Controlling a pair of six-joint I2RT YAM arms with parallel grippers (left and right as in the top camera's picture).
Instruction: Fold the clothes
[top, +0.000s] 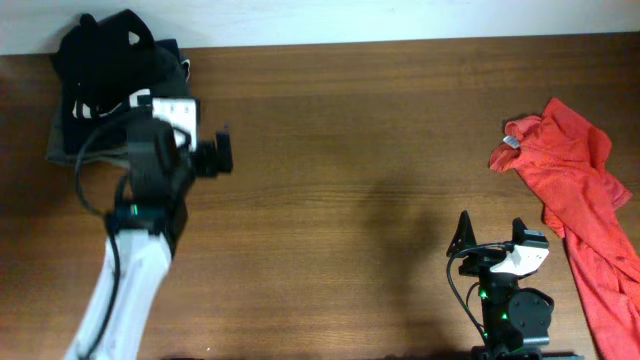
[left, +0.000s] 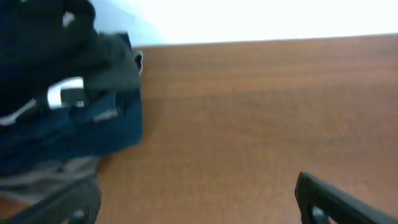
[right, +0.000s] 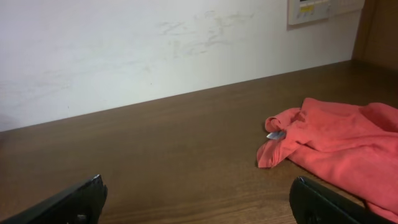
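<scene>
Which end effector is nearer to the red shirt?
Right. The right end effector sits close beside the shirt; the left end effector is across the table, by the dark clothes.

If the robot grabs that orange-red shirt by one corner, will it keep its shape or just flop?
Probably flop: the shirt lies crumpled in soft folds, so it would likely drape and hang. It looks thin, so it is likely light. Pushed, it would probably bunch up rather than slide whole.
</scene>
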